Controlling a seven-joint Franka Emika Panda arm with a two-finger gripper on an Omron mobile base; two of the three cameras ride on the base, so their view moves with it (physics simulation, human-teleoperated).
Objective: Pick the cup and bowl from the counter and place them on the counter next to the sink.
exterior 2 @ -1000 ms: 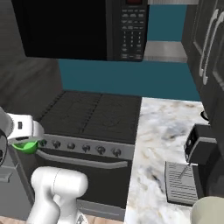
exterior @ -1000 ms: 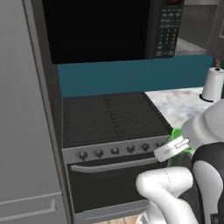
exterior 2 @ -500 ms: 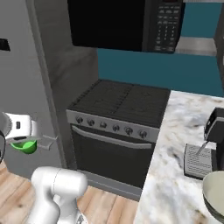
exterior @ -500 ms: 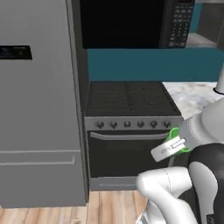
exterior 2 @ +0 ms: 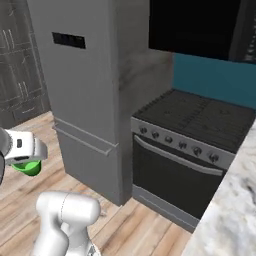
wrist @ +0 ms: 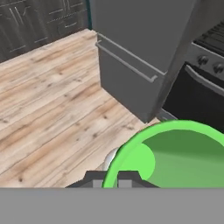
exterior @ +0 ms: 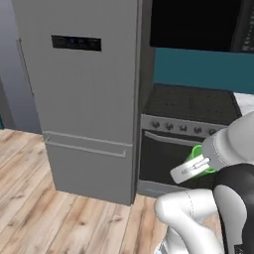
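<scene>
- Claw (exterior: 194,166) is clamped on the green bowl (exterior: 198,158), carried in the air above the wooden floor (wrist: 48,113).
- Grey fridge (exterior: 89,99) and black stove (exterior 2: 200,120) stand ahead.

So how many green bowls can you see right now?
1: the bowl, held at the robot's gripper in front of the stove. Others may be out of view.

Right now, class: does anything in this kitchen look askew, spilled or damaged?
Nothing stands out. The green bowl sits in the gripper, nothing spilling from it. The fridge and stove look intact, and the wooden floor shows no spill.
</scene>
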